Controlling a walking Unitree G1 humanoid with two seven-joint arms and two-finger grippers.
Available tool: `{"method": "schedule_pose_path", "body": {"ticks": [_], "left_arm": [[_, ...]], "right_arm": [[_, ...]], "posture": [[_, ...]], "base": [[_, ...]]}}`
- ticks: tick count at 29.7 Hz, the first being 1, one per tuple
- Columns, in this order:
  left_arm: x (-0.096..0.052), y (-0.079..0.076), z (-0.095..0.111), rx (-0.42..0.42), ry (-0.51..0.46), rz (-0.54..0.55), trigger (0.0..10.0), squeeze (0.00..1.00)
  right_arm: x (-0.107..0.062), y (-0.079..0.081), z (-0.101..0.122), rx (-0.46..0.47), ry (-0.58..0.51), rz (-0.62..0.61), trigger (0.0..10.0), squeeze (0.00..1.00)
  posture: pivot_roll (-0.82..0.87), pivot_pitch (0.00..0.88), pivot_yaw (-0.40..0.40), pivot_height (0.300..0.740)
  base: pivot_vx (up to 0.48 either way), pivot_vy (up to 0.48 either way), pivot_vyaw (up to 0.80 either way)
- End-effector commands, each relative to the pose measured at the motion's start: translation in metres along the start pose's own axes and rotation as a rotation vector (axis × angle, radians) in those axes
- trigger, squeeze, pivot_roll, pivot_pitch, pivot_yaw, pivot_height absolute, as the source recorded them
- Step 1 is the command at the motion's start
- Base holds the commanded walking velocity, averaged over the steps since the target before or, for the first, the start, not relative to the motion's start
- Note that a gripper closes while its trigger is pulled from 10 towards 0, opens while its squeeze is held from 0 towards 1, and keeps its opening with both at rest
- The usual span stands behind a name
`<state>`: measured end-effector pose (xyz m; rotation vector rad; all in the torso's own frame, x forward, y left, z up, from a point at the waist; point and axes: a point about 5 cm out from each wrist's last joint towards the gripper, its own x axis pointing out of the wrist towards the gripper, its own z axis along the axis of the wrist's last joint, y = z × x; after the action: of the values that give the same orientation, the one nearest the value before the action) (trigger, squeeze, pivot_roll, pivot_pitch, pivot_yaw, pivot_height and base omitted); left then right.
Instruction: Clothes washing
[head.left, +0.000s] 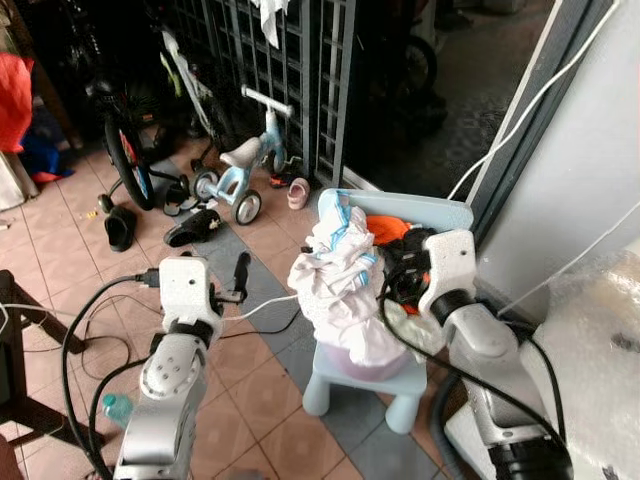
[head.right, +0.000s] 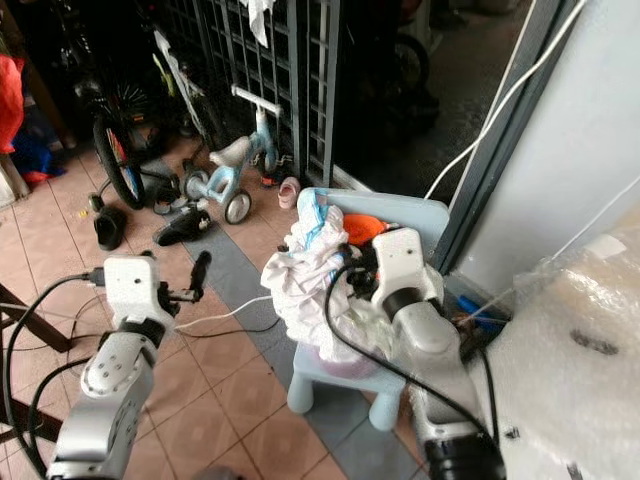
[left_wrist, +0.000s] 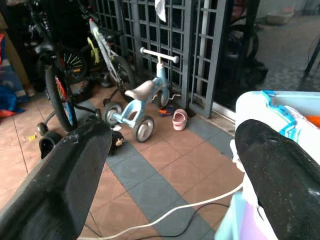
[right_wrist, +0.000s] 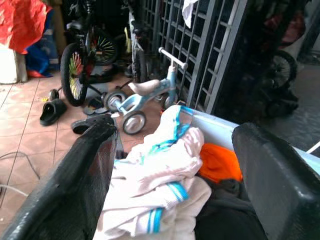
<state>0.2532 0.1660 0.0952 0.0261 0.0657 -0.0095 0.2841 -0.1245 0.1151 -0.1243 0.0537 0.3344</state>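
Observation:
A heap of clothes lies on a small light-blue child's chair (head.left: 362, 386). On top is a white garment with blue trim (head.left: 338, 268); behind it are an orange piece (head.left: 388, 228) and a dark piece (right_wrist: 227, 212). My right gripper (right_wrist: 175, 130) is at the right side of the heap, open, its fingers (right_wrist: 92, 165) spread wide with the white garment just beyond them. My left gripper (head.left: 236, 280) hovers left of the chair over the tiled floor, open and holding nothing, apart from the clothes.
A white cable (head.left: 262, 312) runs across the floor toward the chair. Behind stand a light-blue balance bike (head.left: 245, 170), a bicycle (head.left: 125, 150), shoes (head.left: 192, 228) and a metal gate (head.left: 290, 70). A bubble-wrapped bulk (head.left: 600, 350) and a wall close off the right.

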Motion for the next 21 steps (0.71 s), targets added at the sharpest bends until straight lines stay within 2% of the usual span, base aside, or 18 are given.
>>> {"method": "schedule_pose_path", "body": {"ticks": [1,17,21], "left_arm": [[0.002,-0.0088,0.0034,-0.012,-0.015,-0.026,10.0,0.0],[-0.001,-0.0101,0.0012,-0.017,-0.005,-0.026,10.0,0.0],[0.0007,-0.0067,-0.0039,-0.009,0.028,-0.01,10.0,0.0]], "right_arm": [[-0.0017,-0.0075,-0.0069,-0.021,0.038,-0.014,10.0,0.0],[0.0,-0.0075,-0.0108,-0.018,0.056,-0.02,10.0,0.0],[0.0005,-0.0095,-0.0132,-0.002,0.069,-0.049,10.0,0.0]], "posture": [[-0.03,0.0,-0.007,0.74],[-0.02,0.0,-0.013,0.74],[-0.03,0.0,-0.021,0.74]], "base": [[0.364,0.0,0.0],[0.398,0.0,0.0],[0.309,0.0,0.0]]}}
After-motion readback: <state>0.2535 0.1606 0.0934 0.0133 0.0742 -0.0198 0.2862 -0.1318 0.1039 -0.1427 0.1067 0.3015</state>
